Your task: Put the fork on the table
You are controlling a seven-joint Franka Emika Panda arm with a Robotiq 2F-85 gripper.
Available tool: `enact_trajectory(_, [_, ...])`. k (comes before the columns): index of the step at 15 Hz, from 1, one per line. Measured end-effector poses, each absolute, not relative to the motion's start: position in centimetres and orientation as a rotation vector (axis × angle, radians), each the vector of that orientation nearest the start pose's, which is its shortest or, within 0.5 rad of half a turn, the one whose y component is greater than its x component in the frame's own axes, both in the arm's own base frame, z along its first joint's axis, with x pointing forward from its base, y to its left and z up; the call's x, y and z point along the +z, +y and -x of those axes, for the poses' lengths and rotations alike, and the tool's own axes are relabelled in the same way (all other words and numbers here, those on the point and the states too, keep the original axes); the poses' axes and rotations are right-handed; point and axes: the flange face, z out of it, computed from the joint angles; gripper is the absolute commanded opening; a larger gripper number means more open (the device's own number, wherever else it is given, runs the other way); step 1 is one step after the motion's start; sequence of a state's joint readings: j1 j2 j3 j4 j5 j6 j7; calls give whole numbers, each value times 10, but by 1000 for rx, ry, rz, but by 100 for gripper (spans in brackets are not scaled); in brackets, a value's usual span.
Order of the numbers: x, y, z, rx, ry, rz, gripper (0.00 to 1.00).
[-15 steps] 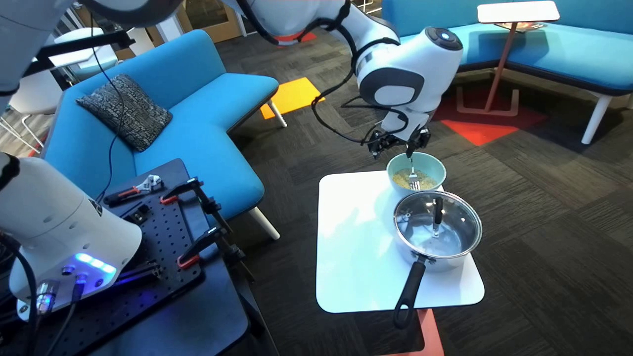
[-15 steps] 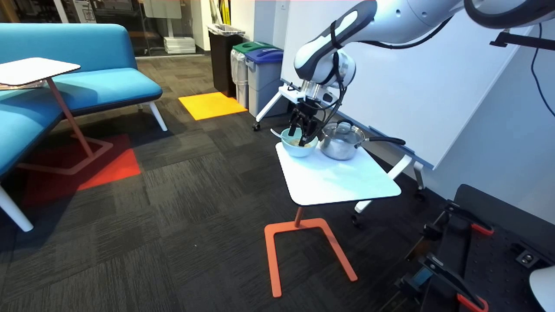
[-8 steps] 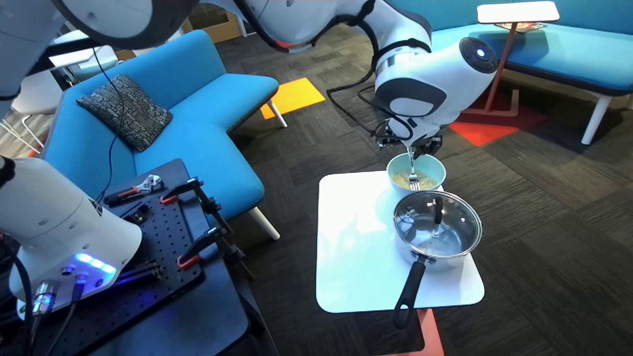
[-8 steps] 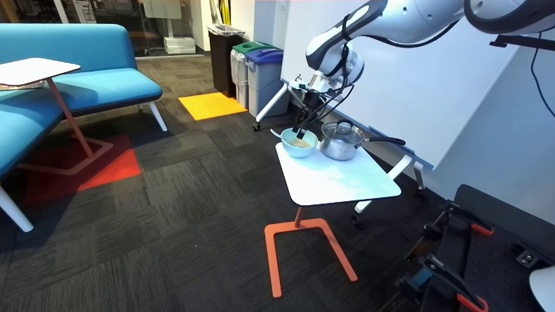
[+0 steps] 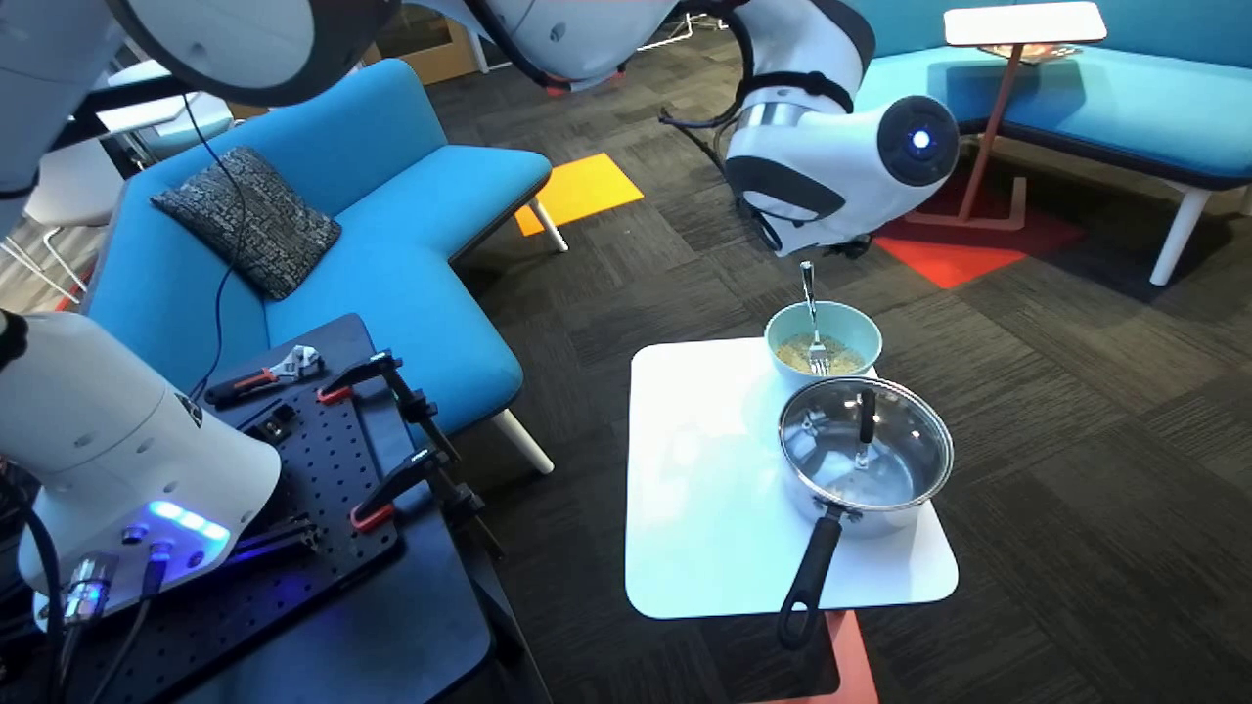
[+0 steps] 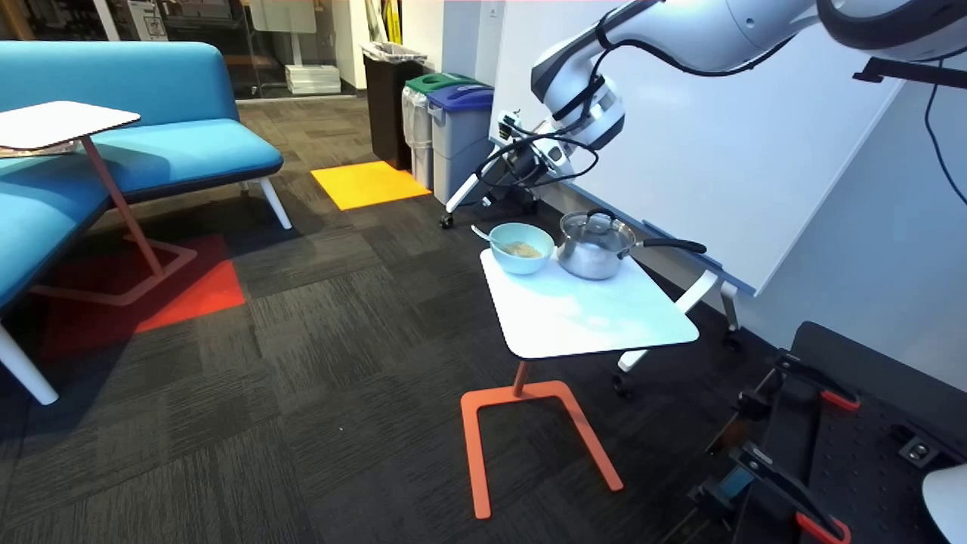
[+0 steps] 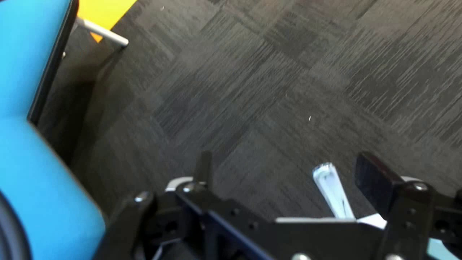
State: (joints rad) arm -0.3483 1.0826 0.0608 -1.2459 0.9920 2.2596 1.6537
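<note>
Wrist view gives you the gripper [image 7: 285, 162] with its jaws spread wide, dark carpet [image 7: 234, 108] showing through the gap. Between them in that view you see the end of the fork [image 7: 332, 191], nearer the jaw at the frame's right, with carpet visible on either side, so it sits free of both jaws. A piece of the bowl [image 7: 438, 249] shows at the bottom right corner, mostly covered by the gripper, and a sofa [image 7: 32, 151] takes up the left side.

In both exterior views your fork [image 5: 813, 315] leans in the bowl, tines down on the food [image 5: 843, 357], its other end slanting up over the rim. The bowl stands at a corner of the worktop [image 5: 704, 469], and just beside it you have the pan [image 6: 589, 261], lid [image 5: 890, 460] on, its black handle [image 5: 814, 572] reaching out beyond the worktop's edge. You cannot tell whether bowl and pan touch.

In an exterior view your robot's wrist [image 5: 841, 186] hides nearly all of the gripper and shows just above the fork's upper end. There you also see the bench [image 5: 421, 606], carrying the robot's base [image 5: 147, 469], a wrench [image 5: 272, 374] and clamps [image 5: 396, 489]. In an exterior view a whiteboard [image 6: 718, 151] and bins [image 6: 461, 143] stand beyond the worktop, and the gripper hangs apart from the bowl, its jaws too dark to read.
</note>
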Motion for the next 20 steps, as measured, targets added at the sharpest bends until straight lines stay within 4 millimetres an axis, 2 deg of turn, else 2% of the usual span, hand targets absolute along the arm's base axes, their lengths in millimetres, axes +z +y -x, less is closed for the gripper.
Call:
enact_trajectory(3, [102, -188, -721, 660, 2366, 594, 100])
enact_trajectory(8, [96, -196, -717, 640, 2382, 597, 100])
enact_trajectory(15, [88, -196, -720, 427, 2252, 761, 100])
enact_trajectory(20, [77, -195, -717, 375, 2238, 848, 100])
